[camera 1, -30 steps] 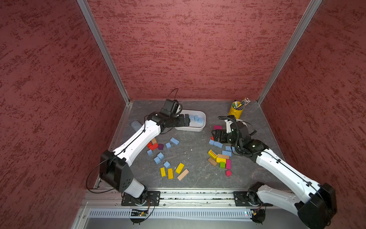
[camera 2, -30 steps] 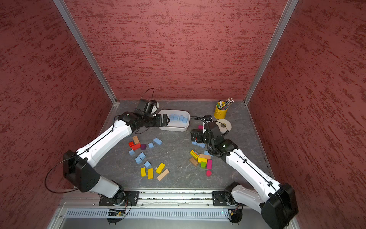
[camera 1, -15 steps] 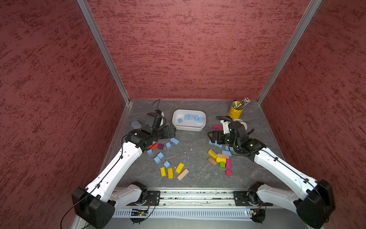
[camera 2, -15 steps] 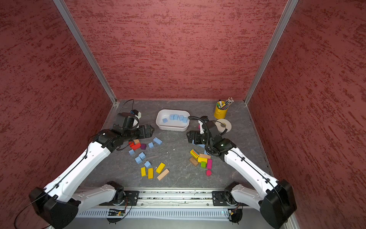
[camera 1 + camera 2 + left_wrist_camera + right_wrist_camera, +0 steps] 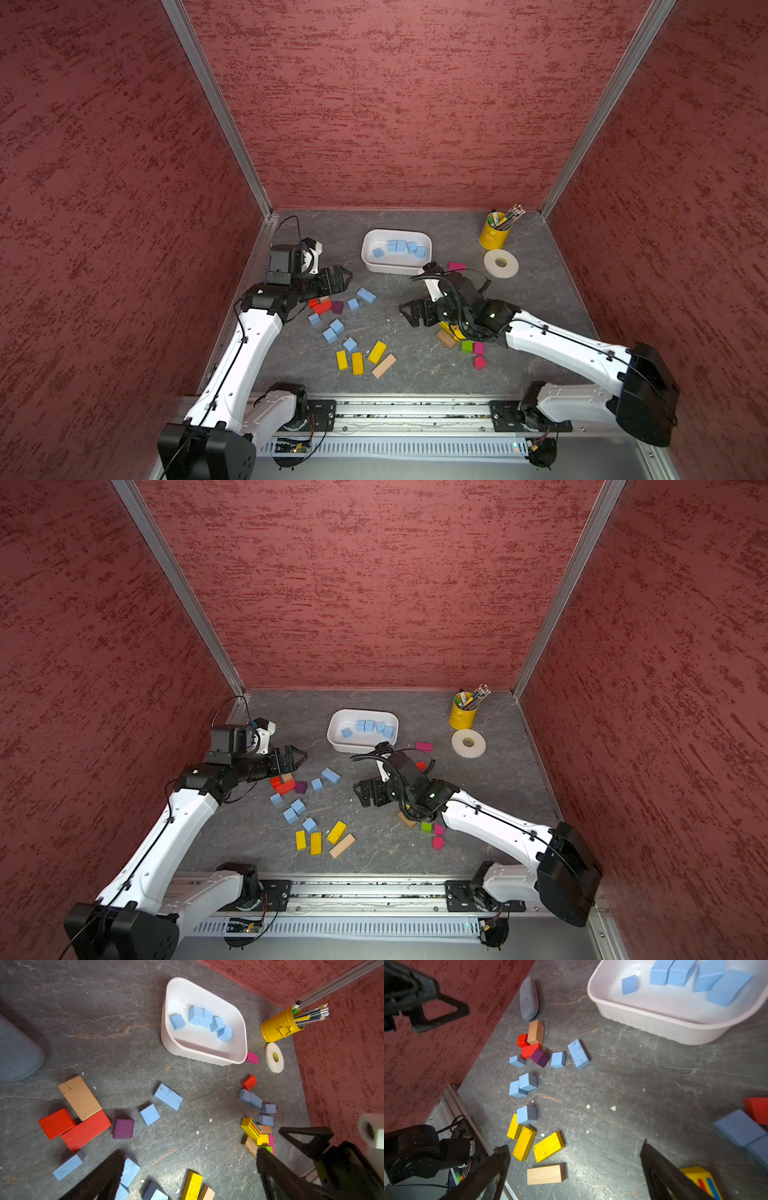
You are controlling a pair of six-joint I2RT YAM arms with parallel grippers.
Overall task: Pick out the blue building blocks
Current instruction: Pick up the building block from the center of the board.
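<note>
left gripper is held wide open, nothing gripped. It is raised off the grey table at the far edge of the left pile, next to the red blocks. Six loose blue blocks are spread around that spot. A flat blue brick is found just beside the fingertips, toward centre, not touched. A small blue cube is set next to it. The other four are strung out toward the robot's base, ending at the yellow bricks. None is located between the jaws.

Further along, five blue pieces are contained in the white tray at the back, four bunched and one apart.

right gripper is likewise spread fully and is empty. It is aimed at bare table between the two piles. The right-hand blue blocks are masked by that arm in both top views. In the left wrist view they are seen beside a red cube. In the right wrist view they are placed outboard of one finger, not between the jaws.

Far right, a yellow pencil cup and a tape roll are seen by the back corner.
</note>
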